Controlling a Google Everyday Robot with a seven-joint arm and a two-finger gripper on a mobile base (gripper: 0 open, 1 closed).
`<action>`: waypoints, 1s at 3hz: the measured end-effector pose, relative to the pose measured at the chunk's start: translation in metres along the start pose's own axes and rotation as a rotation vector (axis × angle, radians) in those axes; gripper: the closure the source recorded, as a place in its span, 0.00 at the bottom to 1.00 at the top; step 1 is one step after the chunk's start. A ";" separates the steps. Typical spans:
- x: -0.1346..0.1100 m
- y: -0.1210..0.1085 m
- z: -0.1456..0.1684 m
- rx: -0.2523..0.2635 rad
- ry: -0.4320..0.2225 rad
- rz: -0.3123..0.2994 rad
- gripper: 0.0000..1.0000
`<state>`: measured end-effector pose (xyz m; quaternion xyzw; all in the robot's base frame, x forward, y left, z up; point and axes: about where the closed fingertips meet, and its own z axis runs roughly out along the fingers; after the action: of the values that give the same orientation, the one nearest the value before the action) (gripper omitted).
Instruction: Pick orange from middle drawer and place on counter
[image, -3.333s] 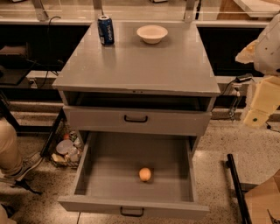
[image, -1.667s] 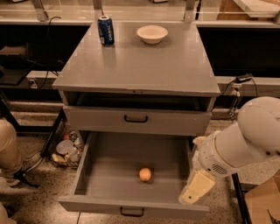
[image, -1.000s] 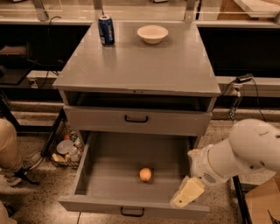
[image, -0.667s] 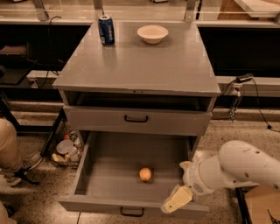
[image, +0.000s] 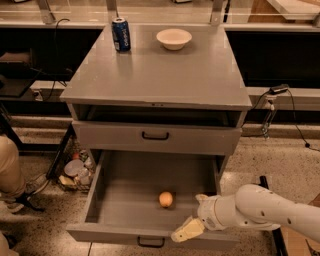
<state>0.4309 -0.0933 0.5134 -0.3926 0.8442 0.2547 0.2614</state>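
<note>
The orange (image: 166, 199) lies on the grey floor of the open middle drawer (image: 125, 200), right of its middle. My gripper (image: 187, 230) is at the end of the white arm coming in from the lower right. It hangs over the drawer's front right part, a little to the right of and nearer than the orange, apart from it. The grey counter (image: 165, 75) tops the cabinet above.
A blue soda can (image: 120, 34) and a white bowl (image: 174, 38) stand at the back of the counter. The drawer above (image: 155, 136) is slightly open. A person's leg (image: 10, 175) and clutter on the floor (image: 75, 172) are at the left.
My arm has swung in from the right and come down and leftward, bringing the gripper over the drawer's front right, closer to the orange. The orange has not moved.
</note>
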 end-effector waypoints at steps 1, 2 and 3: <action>0.000 0.000 0.000 0.000 0.000 0.000 0.00; -0.018 -0.013 0.031 0.003 -0.055 -0.040 0.00; -0.043 -0.033 0.057 0.015 -0.132 -0.081 0.00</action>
<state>0.4947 -0.0525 0.4916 -0.4068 0.8105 0.2628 0.3296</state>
